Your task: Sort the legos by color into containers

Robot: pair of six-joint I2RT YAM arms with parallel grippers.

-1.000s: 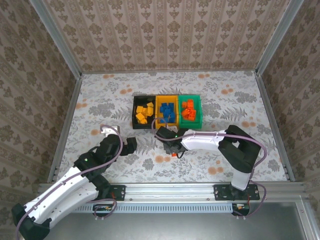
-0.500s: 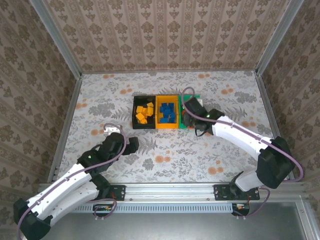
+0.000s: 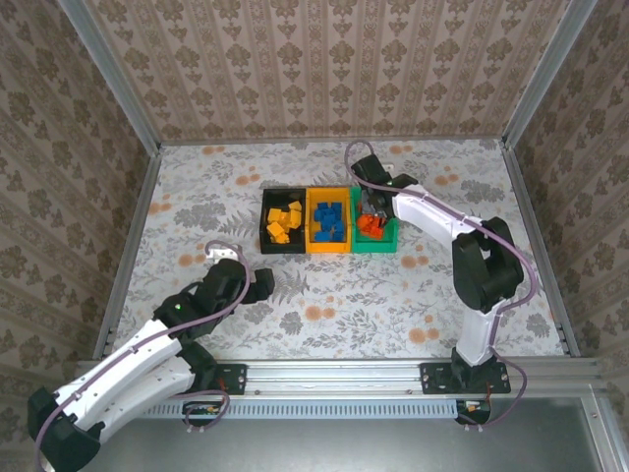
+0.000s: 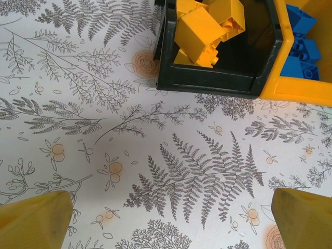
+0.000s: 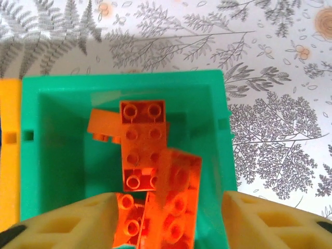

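Observation:
Three bins stand in a row mid-table. The black bin (image 3: 263, 222) (image 4: 207, 83) holds yellow legos (image 3: 282, 221) (image 4: 202, 31). Blue legos (image 3: 329, 221) (image 4: 303, 49) fill the yellow-orange bin (image 3: 328, 248) (image 4: 301, 91). Inside the green bin (image 3: 374, 247) (image 5: 124, 80) lie orange-red legos (image 3: 370, 224) (image 5: 142, 140). My right gripper (image 3: 370, 206) (image 5: 170, 207) hovers open over the green bin; a blurred orange-red lego (image 5: 179, 192) lies loose between its spread fingers, touching neither. My left gripper (image 3: 260, 285) (image 4: 171, 218) is open over bare table in front of the black bin, holding nothing.
The floral tablecloth (image 3: 393, 295) is bordered by metal rails and papered walls. The right arm's forearm (image 3: 437, 221) stretches across the table right of the bins.
My right gripper carried an orange-red lego from the table's near middle up to the green bin and opened over it. The left arm barely shifted.

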